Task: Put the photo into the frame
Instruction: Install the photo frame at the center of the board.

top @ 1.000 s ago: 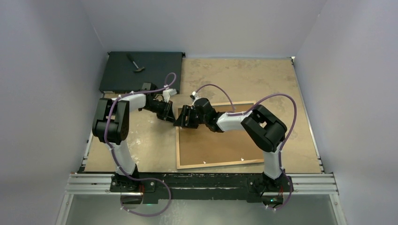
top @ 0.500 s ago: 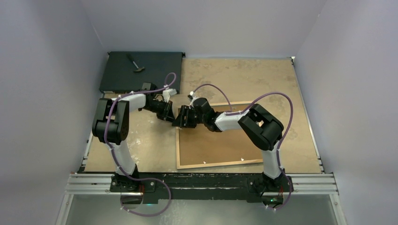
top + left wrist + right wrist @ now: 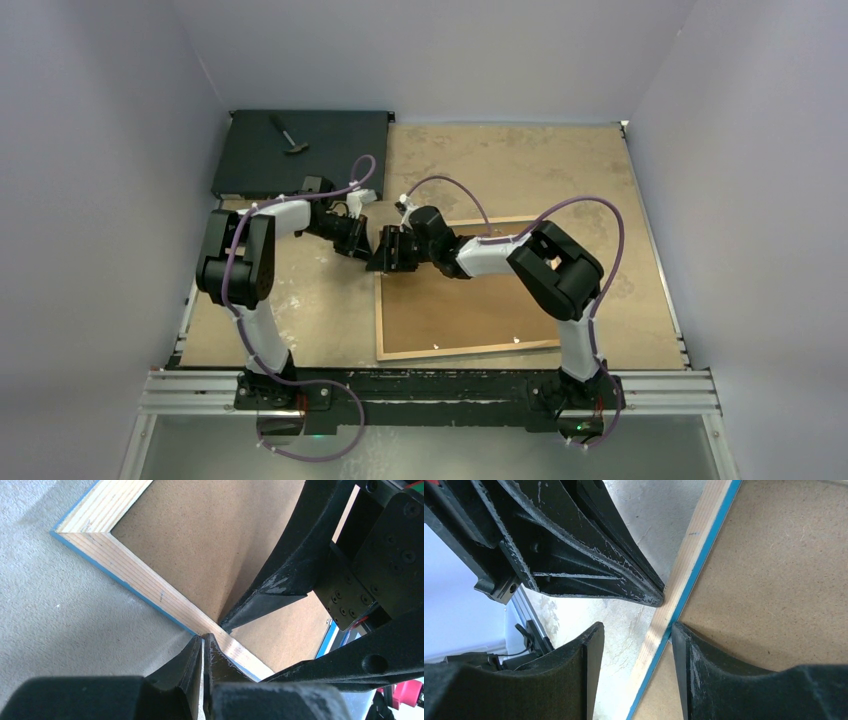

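Note:
The frame (image 3: 470,350) lies back-up on the table, its bare wood rail (image 3: 150,587) edged in light blue. A brown backing panel (image 3: 460,305) fills it. The photo is hidden. Both grippers meet at the frame's far-left corner. My left gripper (image 3: 362,247) is shut, with its tips (image 3: 204,640) at the outer edge of the left rail. My right gripper (image 3: 380,250) is open and straddles that rail (image 3: 684,565). In the right wrist view the gripper (image 3: 636,627) has one finger over the table and the other over the panel (image 3: 774,580).
A flat black box (image 3: 300,150) with a small tool (image 3: 290,135) on it sits at the back left. The tan tabletop (image 3: 520,160) stretches behind and to the right of the frame. Grey walls close in both sides.
My right gripper has crept a little left, closer to the frame's corner and to the left gripper. The left arm has hardly moved.

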Motion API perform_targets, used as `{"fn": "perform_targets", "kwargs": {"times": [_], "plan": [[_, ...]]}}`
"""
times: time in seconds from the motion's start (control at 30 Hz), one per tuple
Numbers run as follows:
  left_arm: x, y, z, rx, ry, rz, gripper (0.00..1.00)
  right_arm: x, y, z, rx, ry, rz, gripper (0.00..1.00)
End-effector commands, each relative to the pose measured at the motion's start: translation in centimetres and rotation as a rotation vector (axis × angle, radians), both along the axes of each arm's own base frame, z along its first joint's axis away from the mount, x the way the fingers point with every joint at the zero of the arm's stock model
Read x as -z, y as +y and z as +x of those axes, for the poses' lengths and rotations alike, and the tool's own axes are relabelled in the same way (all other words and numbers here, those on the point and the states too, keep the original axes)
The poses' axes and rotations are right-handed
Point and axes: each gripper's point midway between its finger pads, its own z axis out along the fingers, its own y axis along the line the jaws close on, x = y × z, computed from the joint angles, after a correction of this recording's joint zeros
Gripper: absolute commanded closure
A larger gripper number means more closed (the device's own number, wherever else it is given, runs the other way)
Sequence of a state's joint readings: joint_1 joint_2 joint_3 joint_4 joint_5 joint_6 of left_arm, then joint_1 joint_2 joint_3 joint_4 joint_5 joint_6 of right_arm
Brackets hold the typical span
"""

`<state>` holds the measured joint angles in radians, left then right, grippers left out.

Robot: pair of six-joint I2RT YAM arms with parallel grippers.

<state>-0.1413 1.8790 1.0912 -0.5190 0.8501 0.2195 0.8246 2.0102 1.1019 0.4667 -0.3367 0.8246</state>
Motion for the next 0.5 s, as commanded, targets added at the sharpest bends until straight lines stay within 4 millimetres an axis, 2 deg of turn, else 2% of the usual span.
{"fn": "perform_targets", "kwargs": {"times": [0.0,0.27,0.47], "plan": [[-0.7,0.1,0.9,0.019,-0.072,0.019,0.99,0.6,0.5,-1.5,-0.087,0.019,-0.012,0.45],[-0.8,0.1,1.0,0.02,-0.075,0.017,1.0,0.8,1.1,-2.4,-0.147,0.025,-0.016,0.46],[-1.0,0.1,1.2,0.021,-0.079,0.016,1.0,0.3,1.4,-2.1,-0.161,0.006,-0.032,0.46]]}}
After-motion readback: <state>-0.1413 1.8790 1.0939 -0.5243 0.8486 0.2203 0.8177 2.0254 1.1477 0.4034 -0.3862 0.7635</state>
